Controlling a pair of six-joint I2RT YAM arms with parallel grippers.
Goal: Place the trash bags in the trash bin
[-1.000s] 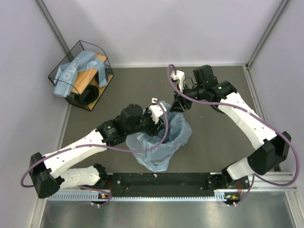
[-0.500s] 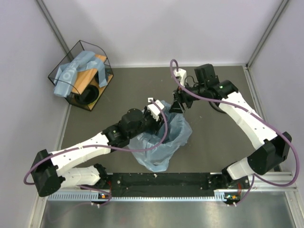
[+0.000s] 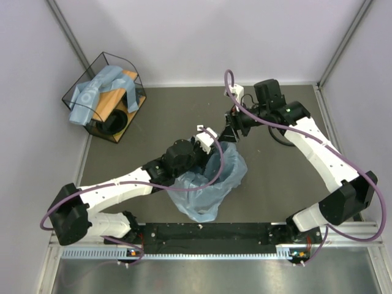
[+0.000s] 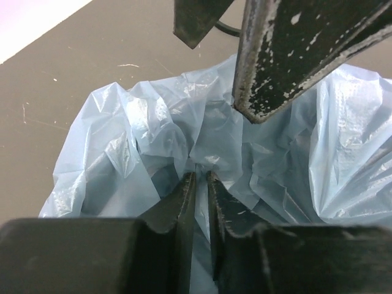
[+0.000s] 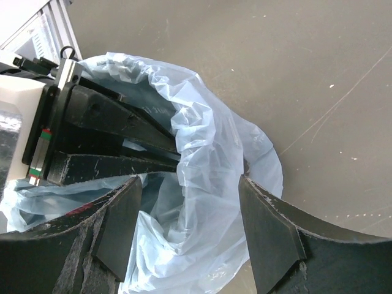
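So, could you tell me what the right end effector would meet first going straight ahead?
Probably the trash bag, whose film fills the gap between its open fingers; the left end effector sits close behind, depth unclear.

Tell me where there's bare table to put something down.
Bare table between the wire basket and the right arm, and right of the trash bag up to that arm. Crowded at the bag, where the left gripper and right gripper meet.

Bright, even overhead light in the top view, only faint soft shadows on the dark table [image 3: 184,104], straight lines bowing slightly near frame edges, small white glints on the crinkled trash bags [image 4: 153,122], wrist views' lower foreground dark and slightly soft, mid-frame sharp
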